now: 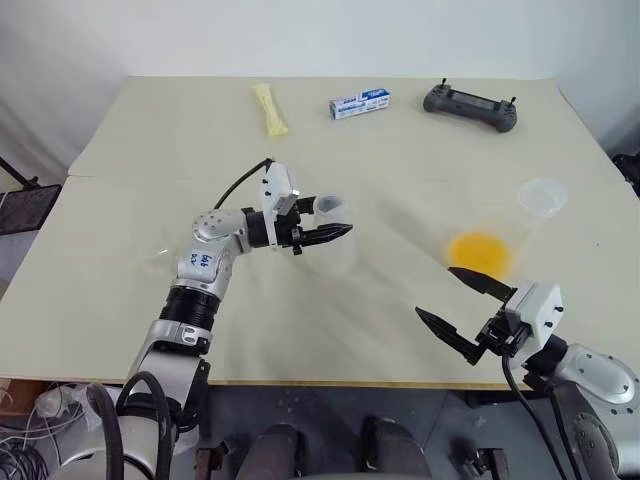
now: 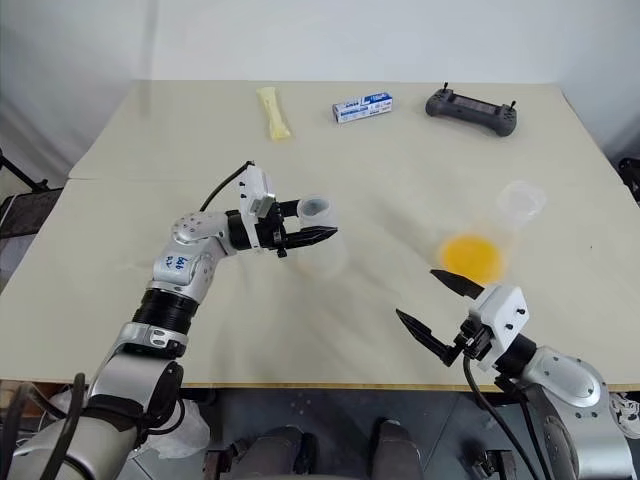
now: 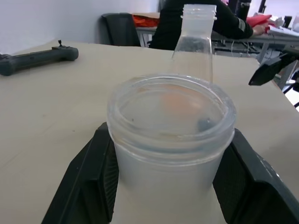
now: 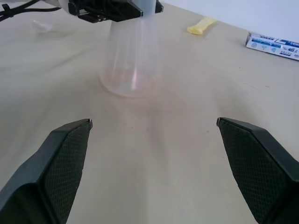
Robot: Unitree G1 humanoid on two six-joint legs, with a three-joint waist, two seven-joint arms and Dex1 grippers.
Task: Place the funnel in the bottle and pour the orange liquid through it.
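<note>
**A:** What stood on the pale wooden desk [image 1: 150, 150]?

**B:** A clear, conical flask-shaped bottle [image 1: 338, 255], upright at mid-desk and seemingly empty. The left gripper [image 1: 340, 232] was clamped on its neck.

**A:** And the orange liquid [image 1: 480, 250]?

**B:** It was a shallow pool in a tall, clear, conical bottle, well to the other's right. It sat just beyond the right gripper [image 1: 434, 291], which gaped wide and empty.

**A:** The funnel?

**B:** Possibly a faint, small clear shape [image 4: 41, 26] beyond the left arm. It was hard to tell.

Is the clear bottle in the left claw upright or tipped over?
Upright: the bottle has its broad base down and level and its mouth facing up, with the left claw closed round its neck.
</note>
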